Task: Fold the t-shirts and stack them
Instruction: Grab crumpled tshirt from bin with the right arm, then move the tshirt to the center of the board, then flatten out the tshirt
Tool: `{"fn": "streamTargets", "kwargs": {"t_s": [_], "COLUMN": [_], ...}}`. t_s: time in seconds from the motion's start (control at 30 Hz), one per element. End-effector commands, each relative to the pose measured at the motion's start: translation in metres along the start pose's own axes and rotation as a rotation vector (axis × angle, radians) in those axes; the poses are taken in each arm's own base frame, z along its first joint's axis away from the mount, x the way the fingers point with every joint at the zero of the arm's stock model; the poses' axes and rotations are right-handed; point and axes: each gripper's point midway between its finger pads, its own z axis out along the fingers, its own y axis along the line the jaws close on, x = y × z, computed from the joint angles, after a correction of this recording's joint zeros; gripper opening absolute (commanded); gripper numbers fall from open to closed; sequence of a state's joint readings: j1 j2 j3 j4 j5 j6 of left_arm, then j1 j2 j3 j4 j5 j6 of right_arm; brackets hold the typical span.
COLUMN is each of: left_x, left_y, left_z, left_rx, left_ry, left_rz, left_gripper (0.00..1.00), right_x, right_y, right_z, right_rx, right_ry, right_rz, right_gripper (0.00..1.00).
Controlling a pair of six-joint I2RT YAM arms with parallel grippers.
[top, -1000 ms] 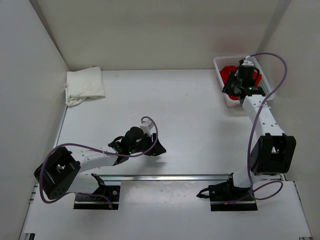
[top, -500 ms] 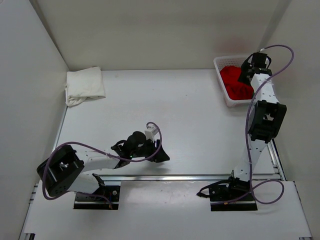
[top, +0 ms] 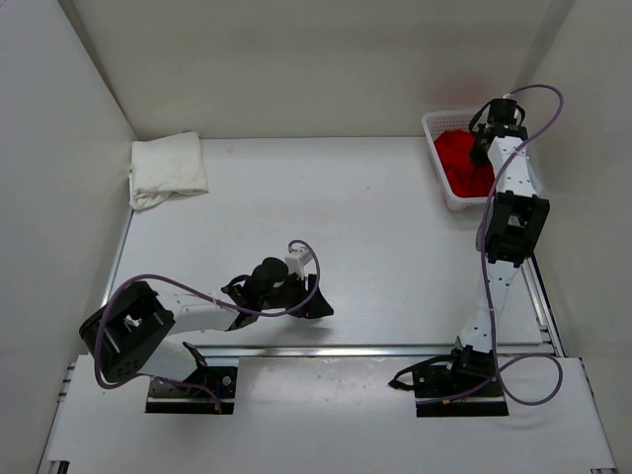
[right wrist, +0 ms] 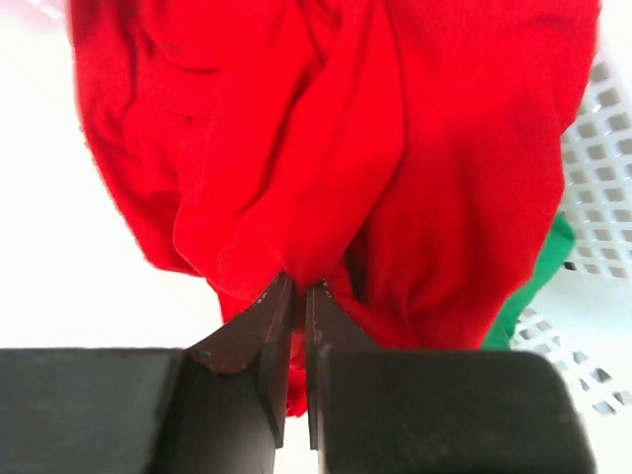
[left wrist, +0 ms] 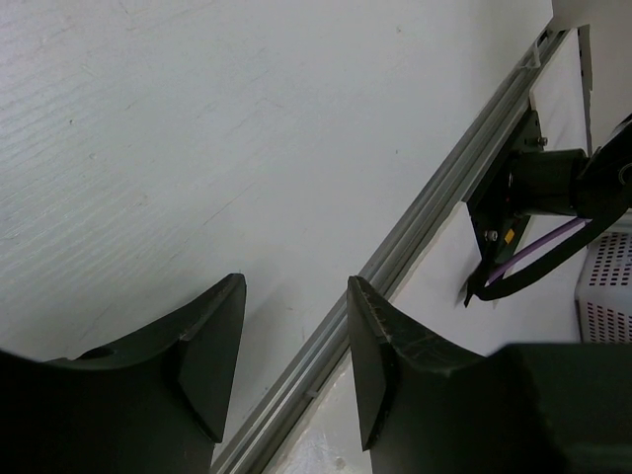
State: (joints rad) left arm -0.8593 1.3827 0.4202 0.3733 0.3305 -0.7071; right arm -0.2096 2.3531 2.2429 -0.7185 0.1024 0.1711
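My right pincer (right wrist: 296, 288) is clenched on a raised fold of the red t-shirt (right wrist: 326, 128), its jaws nearly meeting with a thin ridge of cloth between them. I go for a ridge and not a flat patch because narrow tips can only bite soft fabric where it stands up. The shirt lies crumpled in the white mesh basket (right wrist: 604, 168) at the far right corner of the table (top: 346, 217). A strip of the green t-shirt (right wrist: 541, 272) shows beneath it, so the red one is on top and should come out first. I judge this to be the pick-up step. The lift wants to go straight up to clear the basket wall, and so slim a grip could slip.

My left pincer (left wrist: 296, 296) hangs released, jaws apart with nothing between them, low over bare table near the front rail (left wrist: 395, 257). There it is out of the way and ready to take a corner for spreading. The cream-white t-shirt (top: 168, 170) sits as a folded pad at the far left corner, well apart, probably the base of the stack.
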Motion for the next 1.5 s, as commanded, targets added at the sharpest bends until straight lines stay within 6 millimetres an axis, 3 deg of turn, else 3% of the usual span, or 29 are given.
{"fn": "streamTargets", "kwargs": {"t_s": [0.0,0.03,0.1,0.13,0.2,0.23,0.33,0.37,0.43,0.53,0.63,0.67,0.73,0.77,0.8,0.83,0.87,0.9,0.97,1.0,1.03,1.1,1.2,1.27,1.3,1.33,1.37,1.4,1.47], "left_x": [-0.016,-0.017,-0.026,-0.031,-0.046,-0.05,-0.075,-0.079,-0.096,-0.107,-0.118,-0.123,-0.129,-0.13,-0.128,-0.132,-0.13,-0.129,-0.127,-0.128,-0.128,-0.128,-0.13,-0.122,-0.13,-0.123,-0.118,-0.117,-0.102], "left_y": [-0.014,-0.017,-0.016,-0.014,-0.008,-0.01,0.013,0.021,0.044,0.069,0.098,0.108,0.123,0.131,0.135,0.136,0.141,0.143,0.149,0.148,0.153,0.156,0.152,0.143,0.13,0.109,0.112,0.094,0.056], "left_z": [0.0,-0.001,-0.004,-0.006,-0.013,-0.017,-0.032,-0.036,-0.053,-0.081,-0.114,-0.129,-0.153,-0.164,-0.167,-0.171,-0.172,-0.173,-0.174,-0.173,-0.175,-0.173,-0.166,-0.15,-0.14,-0.121,-0.116,-0.102,-0.075], "left_rx": [0.048,0.058,0.055,0.05,0.047,0.059,0.032,0.023,0.0,-0.01,-0.072,-0.088,-0.117,-0.141,-0.16,-0.169,-0.184,-0.184,-0.194,-0.19,-0.212,-0.231,-0.254,-0.298,-0.321,-0.303,-0.364,-0.364,-0.298], "left_ry": [-0.03,-0.029,-0.04,-0.052,-0.088,-0.096,-0.159,-0.174,-0.243,-0.345,-0.454,-0.507,-0.592,-0.627,-0.622,-0.63,-0.624,-0.628,-0.645,-0.646,-0.654,-0.646,-0.624,-0.537,-0.514,-0.433,-0.404,-0.371,-0.281], "left_rz": [0.012,0.017,0.011,0.002,-0.026,-0.041,-0.114,-0.148,-0.231,-0.347,-0.405,-0.425,-0.454,-0.472,-0.471,-0.459,-0.478,-0.487,-0.519,-0.514,-0.516,-0.519,-0.463,-0.392,-0.293,-0.233,-0.185,-0.091,0.028], "left_gripper": [0.56,0.56,0.56,0.56,0.56,0.56,0.57,0.57,0.58,0.57,0.59,0.59,0.6,0.6,0.6,0.61,0.61,0.61,0.61,0.61,0.61,0.61,0.61,0.61,0.63,0.64,0.65,0.65,0.68], "right_x": [-0.074,-0.084,-0.113,-0.118,-0.139,-0.134,-0.128,-0.119,-0.109,-0.091,-0.079,-0.073,-0.027,-0.022,0.014,0.048,0.08,0.084,0.137,0.146,0.154,0.176,0.197,0.212,0.219,0.224,0.24,0.252,0.272], "right_y": [0.03,0.033,0.057,0.07,0.094,0.115,0.16,0.187,0.205,0.227,0.229,0.228,0.237,0.228,0.227,0.224,0.217,0.21,0.194,0.188,0.181,0.171,0.156,0.152,0.144,0.141,0.138,0.137,0.127], "right_z": [-0.085,-0.099,-0.171,-0.19,-0.276,-0.296,-0.416,-0.443,-0.506,-0.556,-0.563,-0.542,-0.474,-0.476,-0.421,-0.387,-0.362,-0.354,-0.294,-0.273,-0.259,-0.229,-0.218,-0.218,-0.216,-0.22,-0.219,-0.222,-0.227], "right_rx": [-0.016,-0.013,-0.102,-0.134,-0.244,-0.301,-0.561,-0.692,-0.857,-1.064,-1.19,-1.191,-1.225,-1.252,-1.224,-1.236,-1.236,-1.233,-1.155,-1.098,-1.058,-0.935,-0.797,-0.726,-0.674,-0.657,-0.648,-0.642,-0.607], "right_ry": [-0.229,-0.264,-0.385,-0.415,-0.554,-0.574,-0.748,-0.771,-0.861,-0.875,-0.819,-0.785,-0.593,-0.622,-0.479,-0.415,-0.371,-0.383,-0.264,-0.225,-0.195,-0.088,-0.076,-0.086,-0.09,-0.094,-0.066,-0.058,-0.042], "right_rz": [-0.056,-0.07,-0.078,-0.091,-0.11,-0.133,-0.155,-0.177,-0.194,-0.229,-0.223,-0.218,-0.196,-0.198,-0.154,-0.132,-0.115,-0.093,-0.053,-0.014,-0.004,0.019,0.021,-0.02,-0.023,-0.034,-0.047,-0.059,-0.085], "right_gripper": [0.0,0.0,0.0,0.0,0.0,0.0,0.0,0.0,0.0,0.0,0.0,0.0,0.0,0.0,0.0,0.02,0.03,0.06,0.18,0.39,0.52,0.55,0.57,0.56,0.55,0.48,0.4,0.29,0.18]}}
